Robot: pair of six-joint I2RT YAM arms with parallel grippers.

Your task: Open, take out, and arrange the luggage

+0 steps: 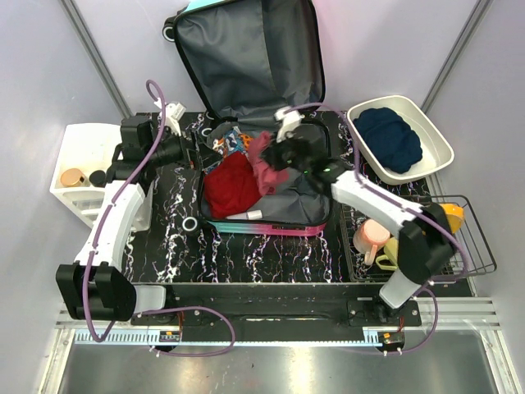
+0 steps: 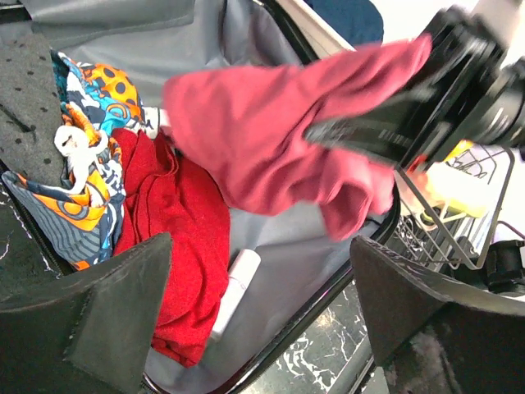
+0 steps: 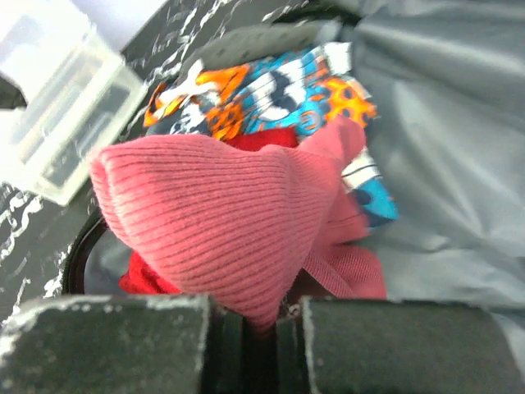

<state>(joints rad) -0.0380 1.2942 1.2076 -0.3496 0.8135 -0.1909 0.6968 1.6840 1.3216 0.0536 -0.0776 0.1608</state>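
Observation:
The luggage (image 1: pixel 246 57) lies open mid-table, its lid raised and grey lining (image 3: pixel 443 123) showing. My right gripper (image 1: pixel 279 154) is shut on a pink knit cloth (image 3: pixel 221 213), which hangs lifted over the case (image 2: pixel 271 123). The cloth is pinched between the closed fingers at my right gripper (image 3: pixel 258 345). Below it lie a red cloth (image 1: pixel 232 185), a patterned orange-blue cloth (image 2: pixel 90 123) and a white tube (image 2: pixel 234 287). At the case's left side my left gripper (image 2: pixel 262 304) hovers open, its jaws wide apart with nothing between them.
A white oval tub (image 1: pixel 439 135) with a navy cloth stands at the back right. A wire basket (image 1: pixel 476 246) at the right holds a pink cup (image 1: pixel 371 238) and yellow items. A white organizer (image 1: pixel 82 168) sits at the left, and a black wheel of the case sticks out at its left side.

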